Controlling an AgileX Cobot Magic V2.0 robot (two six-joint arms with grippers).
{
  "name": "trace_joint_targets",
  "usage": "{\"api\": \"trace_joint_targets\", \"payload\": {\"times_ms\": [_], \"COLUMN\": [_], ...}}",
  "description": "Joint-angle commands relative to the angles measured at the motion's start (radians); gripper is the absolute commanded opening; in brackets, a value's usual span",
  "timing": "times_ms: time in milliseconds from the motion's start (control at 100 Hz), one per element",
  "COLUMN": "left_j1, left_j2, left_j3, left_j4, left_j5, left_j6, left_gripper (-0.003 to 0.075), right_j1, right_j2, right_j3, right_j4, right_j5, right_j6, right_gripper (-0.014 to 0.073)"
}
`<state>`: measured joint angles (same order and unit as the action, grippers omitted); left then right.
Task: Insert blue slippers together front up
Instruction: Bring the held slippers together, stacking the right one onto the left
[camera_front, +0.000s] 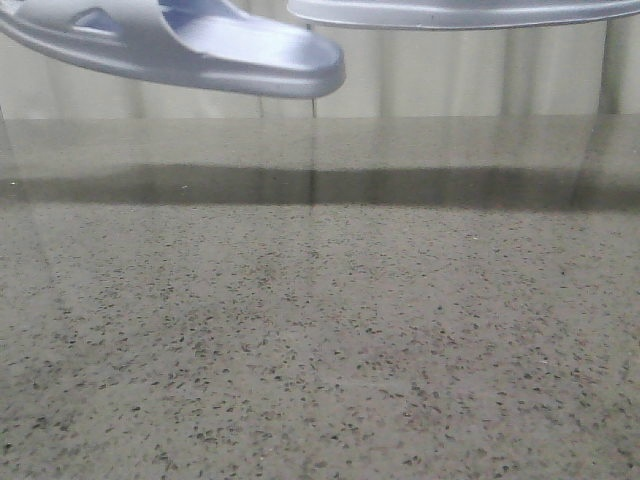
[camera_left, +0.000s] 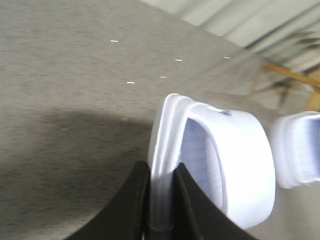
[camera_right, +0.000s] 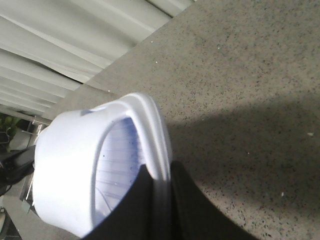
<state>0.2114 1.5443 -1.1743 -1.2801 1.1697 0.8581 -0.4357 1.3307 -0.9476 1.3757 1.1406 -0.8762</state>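
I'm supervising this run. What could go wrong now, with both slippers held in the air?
Each slipper is pinched only by its thin side edge: the left slipper in the left gripper, the right slipper in the right gripper. Either might twist or slip out and drop onto the table. They also sit at different tilts, so joining could misalign.

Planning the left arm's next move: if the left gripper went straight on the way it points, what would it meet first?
Probably the speckled grey stone tabletop; the left gripper is shut on a pale lavender-blue foam slipper, and depth is unclear.
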Motion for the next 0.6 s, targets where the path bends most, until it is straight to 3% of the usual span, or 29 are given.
{"api": "trace_joint_targets", "payload": {"times_ms": [0, 590], "left_j1": [0.002, 0.000], "left_j2": [-0.040, -0.036], "left_j3": [-0.034, -0.034], "left_j4": [-0.123, -0.159], "left_j5": [0.088, 0.097], "left_j6": [0.008, -0.041], "left_gripper": [0.0015, 0.0016], "right_j1": [0.019, 0.093], "right_j2": [-0.009, 0.081], "right_j3": [-0.033, -0.033], "right_j4": [0.096, 0.183], "right_j5": [0.031, -0.018], "right_j6": [-0.030, -0.124], "right_gripper": [-0.0107, -0.0107]}}
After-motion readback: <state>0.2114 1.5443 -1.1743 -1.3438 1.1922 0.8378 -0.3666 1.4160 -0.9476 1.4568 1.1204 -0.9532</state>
